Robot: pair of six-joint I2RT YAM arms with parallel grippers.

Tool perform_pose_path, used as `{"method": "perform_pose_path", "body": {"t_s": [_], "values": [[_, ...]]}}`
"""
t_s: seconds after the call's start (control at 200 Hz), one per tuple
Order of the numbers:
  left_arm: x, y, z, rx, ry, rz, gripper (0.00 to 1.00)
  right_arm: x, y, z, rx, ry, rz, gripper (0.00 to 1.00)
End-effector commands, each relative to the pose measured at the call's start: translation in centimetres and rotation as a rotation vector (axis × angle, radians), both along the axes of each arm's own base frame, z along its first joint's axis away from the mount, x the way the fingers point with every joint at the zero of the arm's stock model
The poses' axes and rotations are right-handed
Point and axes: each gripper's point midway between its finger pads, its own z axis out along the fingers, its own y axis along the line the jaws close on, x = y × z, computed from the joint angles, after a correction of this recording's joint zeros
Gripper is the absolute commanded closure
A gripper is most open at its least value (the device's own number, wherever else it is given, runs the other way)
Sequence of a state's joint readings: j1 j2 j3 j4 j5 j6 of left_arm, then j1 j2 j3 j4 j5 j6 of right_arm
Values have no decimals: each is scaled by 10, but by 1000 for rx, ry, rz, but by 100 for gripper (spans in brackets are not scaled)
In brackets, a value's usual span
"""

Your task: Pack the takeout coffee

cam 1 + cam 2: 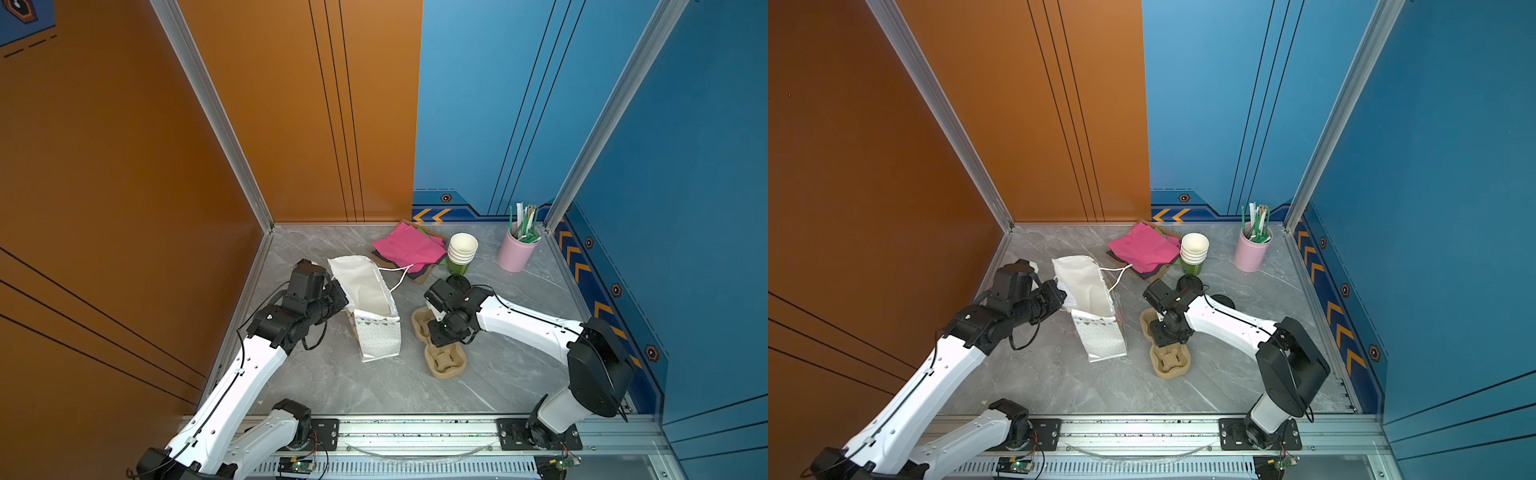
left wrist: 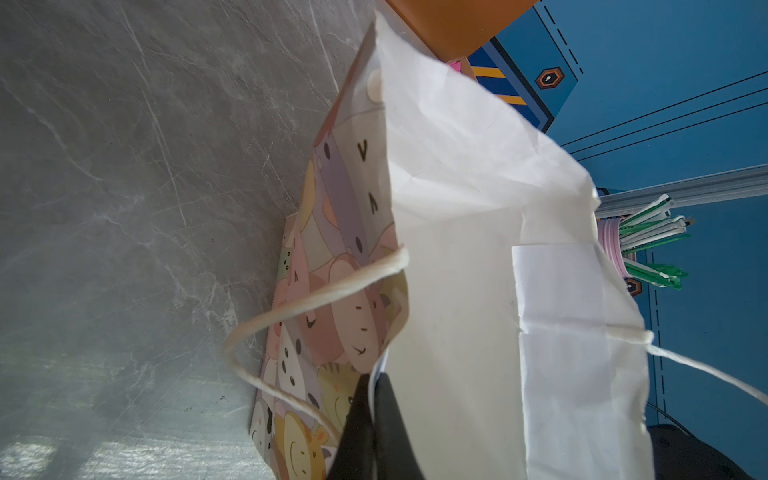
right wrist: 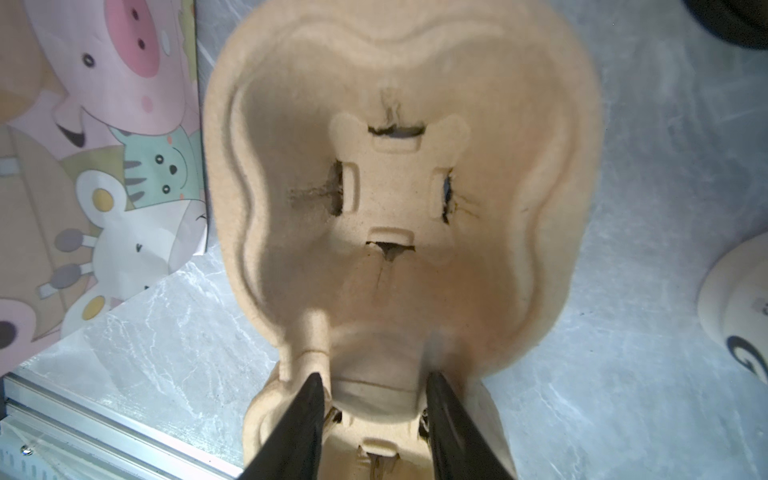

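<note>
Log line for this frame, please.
left end effector: shut on paper bag rim | right end effector: jaws astride cup carrier waist, grip unclear | takeout coffee: beside carrier, unbagged

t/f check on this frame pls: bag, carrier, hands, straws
1. The left hand pinches the rim of the paper bag. True.
2. The cup carrier has a cup in it. False: both pockets are empty.
3. The right hand straddles the carrier's narrow middle. True.
4. The pink straw holder is tipped over. False: it stands upright at the back.
5. The bag lies flat. False: it stands with its mouth open.
</note>
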State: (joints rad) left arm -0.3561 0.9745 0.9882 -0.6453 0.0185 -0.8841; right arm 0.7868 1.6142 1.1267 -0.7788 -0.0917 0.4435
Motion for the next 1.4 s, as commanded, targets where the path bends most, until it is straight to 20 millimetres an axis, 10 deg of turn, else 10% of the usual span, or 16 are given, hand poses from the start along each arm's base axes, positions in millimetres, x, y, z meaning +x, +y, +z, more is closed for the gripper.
{"method": "perform_pose_path", "body": {"t_s": [0.0,0.696,1.051,1.396], "values": [[-14,2,-25,40,88,-7,100,-2,-7,-6,-70,5,14,58],[-11,4,-22,50,74,-4,100,5,-6,28,14,-36,3,67],[-5,11,43,57,-111,-12,24,4,-5,25,37,-8,15,67],[-22,11,126,40,-344,-86,4,5,-4,28,64,-2,15,67]]}}
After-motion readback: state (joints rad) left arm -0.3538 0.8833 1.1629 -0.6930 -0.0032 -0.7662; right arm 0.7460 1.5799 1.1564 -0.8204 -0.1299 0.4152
